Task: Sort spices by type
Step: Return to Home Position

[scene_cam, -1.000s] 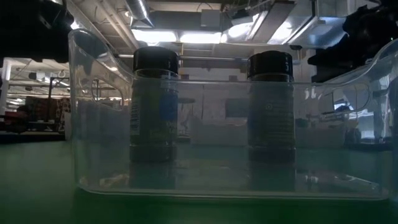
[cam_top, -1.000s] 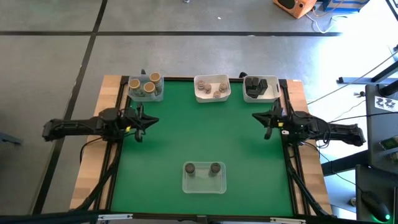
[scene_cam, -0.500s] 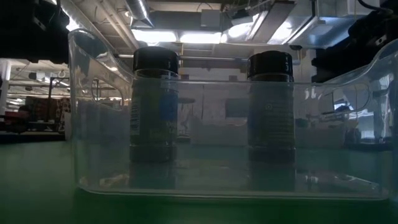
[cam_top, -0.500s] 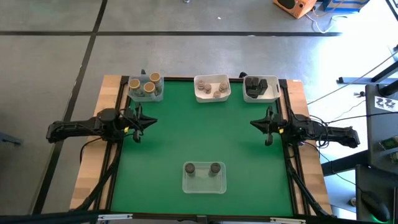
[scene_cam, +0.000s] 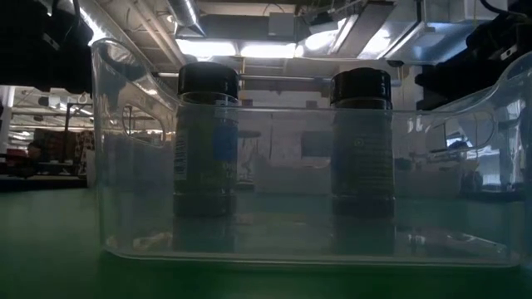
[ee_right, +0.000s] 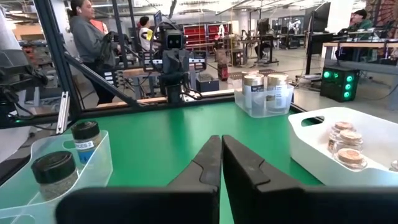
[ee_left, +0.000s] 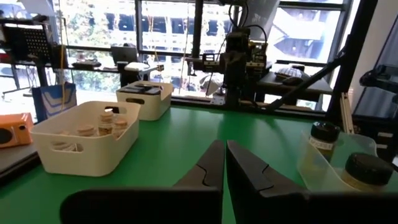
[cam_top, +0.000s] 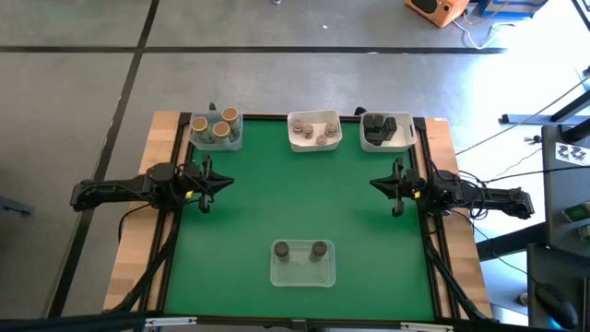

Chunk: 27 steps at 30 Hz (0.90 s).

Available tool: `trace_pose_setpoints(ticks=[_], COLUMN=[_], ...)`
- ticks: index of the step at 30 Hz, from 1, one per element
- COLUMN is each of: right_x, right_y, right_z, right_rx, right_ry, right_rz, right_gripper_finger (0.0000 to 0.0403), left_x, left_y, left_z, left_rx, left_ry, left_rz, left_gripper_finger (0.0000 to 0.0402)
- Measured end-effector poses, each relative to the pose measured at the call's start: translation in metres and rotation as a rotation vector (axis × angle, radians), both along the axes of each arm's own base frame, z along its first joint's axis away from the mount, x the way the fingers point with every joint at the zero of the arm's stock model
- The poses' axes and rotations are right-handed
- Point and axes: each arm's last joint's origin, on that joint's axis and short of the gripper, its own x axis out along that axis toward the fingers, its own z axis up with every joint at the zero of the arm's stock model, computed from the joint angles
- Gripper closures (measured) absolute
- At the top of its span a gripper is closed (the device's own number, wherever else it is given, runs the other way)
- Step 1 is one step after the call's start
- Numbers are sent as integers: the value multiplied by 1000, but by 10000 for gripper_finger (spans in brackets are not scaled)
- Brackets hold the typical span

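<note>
Left tool (cam_top: 224,180) hovers at the left side of the green counter (cam_top: 295,207), pointing inward. In its wrist view the fingers (ee_left: 208,168) lie almost together with only a thin slit between them, and they hold nothing. Right tool (cam_top: 376,183) mirrors it at the right side, its fingers (ee_right: 208,165) equally narrow and empty. Both tools are well apart from every container.

Spices, all inside containers:
- Tan-topped jars (cam_top: 215,127): several, upright, in the corner clear bin (cam_top: 217,148) at the top left of the counter in the high view.
- Pale-topped jars (cam_top: 313,132): a few, in the middle white tray (cam_top: 314,148) along the same edge.
- Dark jars (cam_top: 376,126): in the end white tray (cam_top: 385,148) at the top right. Count cannot be told.
- Black-capped jars (cam_top: 283,249): two, upright, side by side but not touching, in the front clear bin (cam_top: 301,275) near the counter's bottom edge, centred. The low view shows them through the bin wall.

No jar stands loose on the green surface. People (ee_right: 87,37) stand in the room beyond the counter in the right wrist view.
</note>
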Motion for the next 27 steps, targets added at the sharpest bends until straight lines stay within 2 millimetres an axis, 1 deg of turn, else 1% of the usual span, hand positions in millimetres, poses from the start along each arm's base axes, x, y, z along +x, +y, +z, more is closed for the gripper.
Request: trace_pose_setpoints(ticks=[27], right_x=[0], right_y=[0], right_z=[0], right_rx=[-1], right_ry=[-1], right_rz=[-1], right_gripper_finger=[387], left_x=[0], left_y=[0], left_z=[0], left_rx=[-25], left_ry=[0], left_rz=[-1], left_gripper_finger=[396])
